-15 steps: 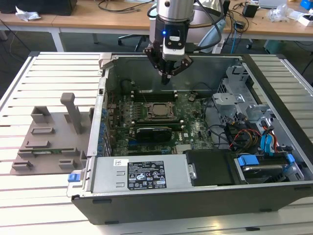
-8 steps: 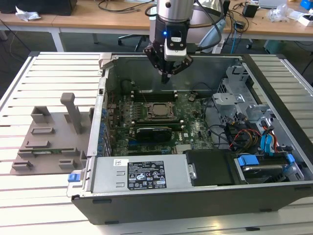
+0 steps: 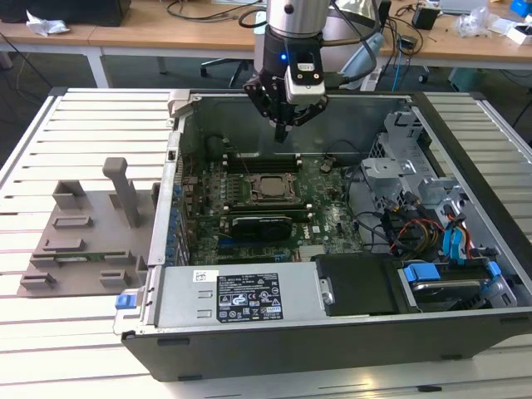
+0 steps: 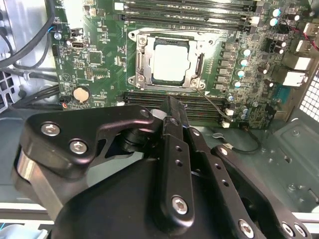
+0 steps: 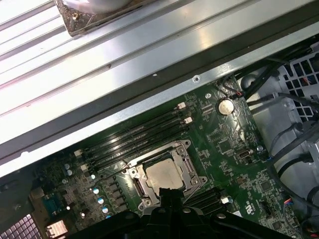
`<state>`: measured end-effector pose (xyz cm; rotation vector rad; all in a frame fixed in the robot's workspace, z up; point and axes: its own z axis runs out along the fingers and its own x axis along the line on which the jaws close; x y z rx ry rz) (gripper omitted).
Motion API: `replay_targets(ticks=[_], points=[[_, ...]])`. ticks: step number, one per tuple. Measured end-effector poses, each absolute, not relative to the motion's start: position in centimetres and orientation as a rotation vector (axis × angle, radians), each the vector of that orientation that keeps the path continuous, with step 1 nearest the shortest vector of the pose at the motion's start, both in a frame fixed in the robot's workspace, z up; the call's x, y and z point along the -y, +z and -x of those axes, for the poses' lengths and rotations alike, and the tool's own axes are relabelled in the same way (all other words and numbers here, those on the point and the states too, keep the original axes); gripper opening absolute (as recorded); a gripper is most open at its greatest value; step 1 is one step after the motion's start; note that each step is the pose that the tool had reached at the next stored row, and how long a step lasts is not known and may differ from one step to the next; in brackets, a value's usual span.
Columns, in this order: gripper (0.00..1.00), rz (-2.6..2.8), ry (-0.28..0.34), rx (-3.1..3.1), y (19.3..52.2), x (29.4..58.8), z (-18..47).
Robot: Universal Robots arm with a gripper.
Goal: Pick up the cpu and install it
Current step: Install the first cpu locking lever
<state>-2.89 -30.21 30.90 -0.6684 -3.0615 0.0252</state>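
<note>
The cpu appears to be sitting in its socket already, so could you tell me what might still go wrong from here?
1. The cpu lies in the socket, but a locking lever is still up, so it is probably not yet clamped; a knock could shift it.
2. The gripper hangs above the motherboard, near the memory slots; a descent off line might strike them.
3. A raised metal lever sticks out beside the socket and could snag.
</note>
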Motion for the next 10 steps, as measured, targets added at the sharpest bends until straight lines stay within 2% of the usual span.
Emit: replay_targets(ticks=[10], points=[[0.11,0.667,0.025,3.062,30.89,30.21,2.98]])
